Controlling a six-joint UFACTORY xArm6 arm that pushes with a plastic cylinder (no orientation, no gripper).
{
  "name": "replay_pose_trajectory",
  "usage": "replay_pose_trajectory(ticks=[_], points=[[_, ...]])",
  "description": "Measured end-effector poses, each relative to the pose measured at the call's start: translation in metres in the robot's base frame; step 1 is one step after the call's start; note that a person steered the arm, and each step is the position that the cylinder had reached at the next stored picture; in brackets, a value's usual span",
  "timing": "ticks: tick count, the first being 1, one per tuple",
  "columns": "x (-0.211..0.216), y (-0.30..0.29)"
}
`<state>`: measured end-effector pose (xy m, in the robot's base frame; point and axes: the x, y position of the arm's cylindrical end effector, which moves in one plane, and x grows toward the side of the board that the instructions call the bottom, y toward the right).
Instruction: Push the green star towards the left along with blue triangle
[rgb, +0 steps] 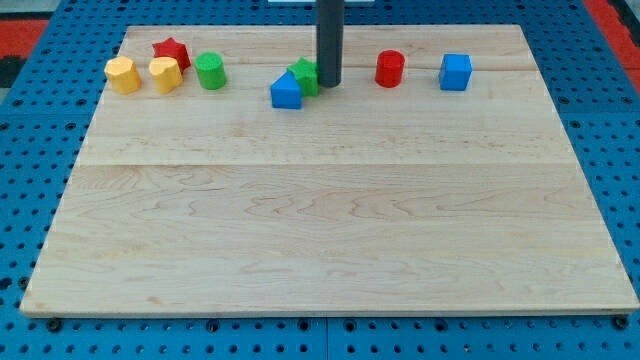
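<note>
The wooden tabletop (330, 230) is filling most of the frame and is lying on a blue perforated base (30, 200), which is showing along the left, right and bottom edges. All the blocks are sitting in a loose row across the upper part of the tabletop.

The dark rod (329, 40) is coming down from the top edge, slightly right of centre. My tip (329, 84) is resting at the right side of the green star (305, 76), touching it or just beside it; which of the two cannot be told. There is no hand on this arm, only the rod, so nothing is being held.

The green star is sitting in the upper middle of the frame, partly hidden on its right by the rod. The blue triangle (286, 91) is lying against its lower left, the two appearing to touch.

To the right, well apart, are standing the red cylinder (390, 69) and, beyond it, the blue cube (455, 72).

In the upper left are sitting a green cylinder (210, 71), a red star (172, 50), and two yellow blocks: one (165, 74) just below the red star, the other (122, 75) leftmost.
</note>
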<state>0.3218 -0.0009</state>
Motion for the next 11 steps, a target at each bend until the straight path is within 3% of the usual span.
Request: replay_pose_trajectory(ticks=[1, 2, 3, 5, 6, 7, 10, 11], points=[[0.017, -0.020], [0.014, 0.038], [-0.007, 0.046], [-0.021, -0.044], [0.008, -0.086], [0.030, -0.088], [0.032, -0.123], [0.054, -0.059]])
